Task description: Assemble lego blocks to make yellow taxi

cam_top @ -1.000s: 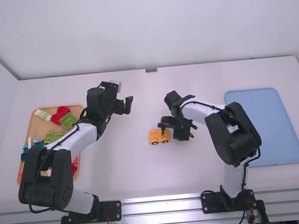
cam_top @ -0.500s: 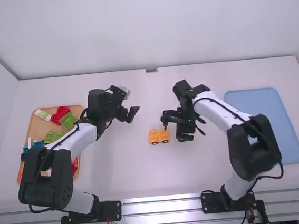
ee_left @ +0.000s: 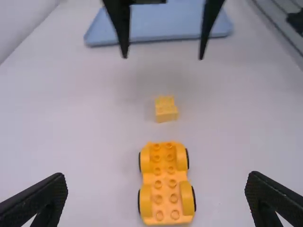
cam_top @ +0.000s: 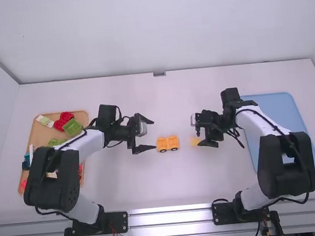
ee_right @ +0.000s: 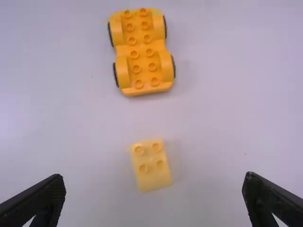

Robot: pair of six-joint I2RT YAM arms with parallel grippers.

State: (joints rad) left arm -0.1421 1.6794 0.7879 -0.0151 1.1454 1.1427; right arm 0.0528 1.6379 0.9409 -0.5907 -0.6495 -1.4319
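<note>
Wht table (cam_top: 124, 182) holds tan tray (cam_top: 37, 134), L; orange Lego car base (cam_top: 167, 144), ctr; yellow Lego brick (ee_right: 152, 165) near it; blue tray (cam_top: 271, 107), R.

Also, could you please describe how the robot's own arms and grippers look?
The left arm and right arm have white links, bulky black joints and thin black cables running along them. The left gripper and right gripper are black, each with two tapering fingers.
</note>
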